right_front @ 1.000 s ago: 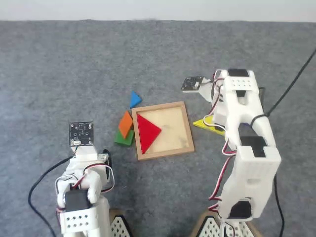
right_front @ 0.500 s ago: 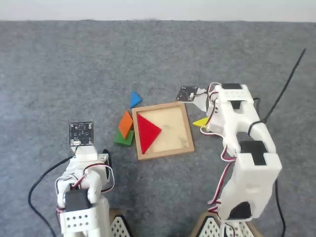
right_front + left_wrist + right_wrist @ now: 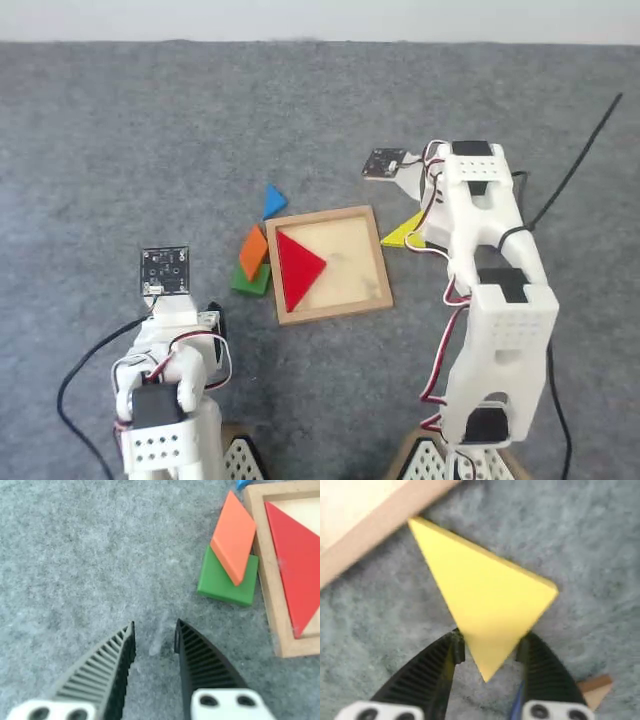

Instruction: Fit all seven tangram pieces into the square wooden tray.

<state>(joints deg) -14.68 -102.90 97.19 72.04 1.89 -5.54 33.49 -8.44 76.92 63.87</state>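
Note:
The square wooden tray point(image 3: 381, 262) lies mid-table with a large red triangle point(image 3: 296, 267) in its left half. Left of it an orange piece point(image 3: 255, 250) leans on a green piece point(image 3: 251, 281), and a small blue triangle point(image 3: 273, 200) lies beyond them. My right gripper point(image 3: 491, 640) is closing on the tip of the yellow triangle point(image 3: 485, 602), whose far corner reaches the tray's rim point(image 3: 380, 527); from above the yellow triangle point(image 3: 402, 232) sits just off the tray's far right corner. My left gripper point(image 3: 154, 627) is open over bare carpet, short of the green piece point(image 3: 220, 580) and orange piece point(image 3: 234, 535).
Grey carpet covers the table. The right arm point(image 3: 480, 215) stretches along the tray's right side, and the left arm point(image 3: 170, 345) sits at the near left. A small tan corner point(image 3: 594, 690) shows beside my right fingers.
My right gripper has moved down to the yellow triangle and is now closing on it. The left arm has not moved.

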